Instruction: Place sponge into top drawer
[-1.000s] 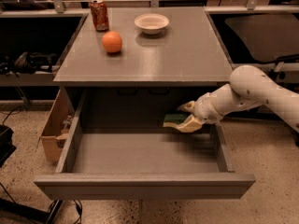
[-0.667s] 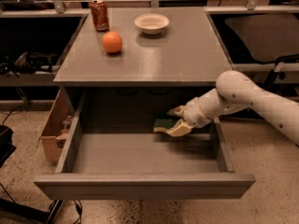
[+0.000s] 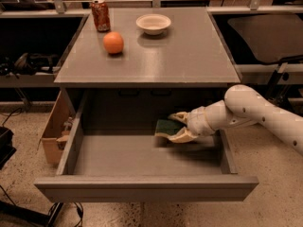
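Observation:
The top drawer [image 3: 142,187] is pulled wide open below the grey cabinet top [image 3: 189,56]. My gripper [image 3: 174,126] reaches in from the right over the drawer's right half. It is shut on the sponge [image 3: 165,127], whose dark green layer faces up with pale yellow foam beneath. The sponge hangs a little above the drawer floor [image 3: 128,157], near the back of the drawer. The white arm [image 3: 255,112] crosses the drawer's right wall.
On the cabinet top stand an orange [image 3: 113,42], a red soda can [image 3: 100,14] and a white bowl [image 3: 153,23]. A cardboard box [image 3: 53,131] sits on the floor left of the drawer. Black shelves flank the cabinet.
My gripper has carried the sponge leftward and slightly down, further into the open drawer. The drawer and the things on the cabinet top have not moved.

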Robot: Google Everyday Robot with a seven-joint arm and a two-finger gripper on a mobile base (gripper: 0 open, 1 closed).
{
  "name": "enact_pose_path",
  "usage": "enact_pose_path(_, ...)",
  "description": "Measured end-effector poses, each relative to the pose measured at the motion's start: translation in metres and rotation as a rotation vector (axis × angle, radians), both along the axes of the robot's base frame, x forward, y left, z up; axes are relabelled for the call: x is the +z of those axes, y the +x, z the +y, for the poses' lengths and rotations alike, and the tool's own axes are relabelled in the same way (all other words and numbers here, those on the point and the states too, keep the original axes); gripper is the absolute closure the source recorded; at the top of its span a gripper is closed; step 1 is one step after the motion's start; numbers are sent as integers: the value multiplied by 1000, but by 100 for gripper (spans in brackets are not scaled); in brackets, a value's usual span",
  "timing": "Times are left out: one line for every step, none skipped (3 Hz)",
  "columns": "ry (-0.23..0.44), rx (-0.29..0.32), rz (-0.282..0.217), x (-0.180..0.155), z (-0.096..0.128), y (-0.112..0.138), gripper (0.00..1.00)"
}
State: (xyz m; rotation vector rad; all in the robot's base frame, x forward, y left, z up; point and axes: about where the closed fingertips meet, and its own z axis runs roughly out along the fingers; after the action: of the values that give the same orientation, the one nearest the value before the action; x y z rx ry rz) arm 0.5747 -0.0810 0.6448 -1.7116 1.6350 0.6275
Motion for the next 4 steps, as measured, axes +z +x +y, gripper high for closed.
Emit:
enact_pose_path(2, 2, -15, 0, -3, -1, 83)
enact_pose_path(2, 2, -15, 0, -3, -1, 60)
enact_pose_path(2, 2, -15, 0, -3, -1, 37)
enact_pose_path(2, 2, -15, 0, -3, -1, 13)
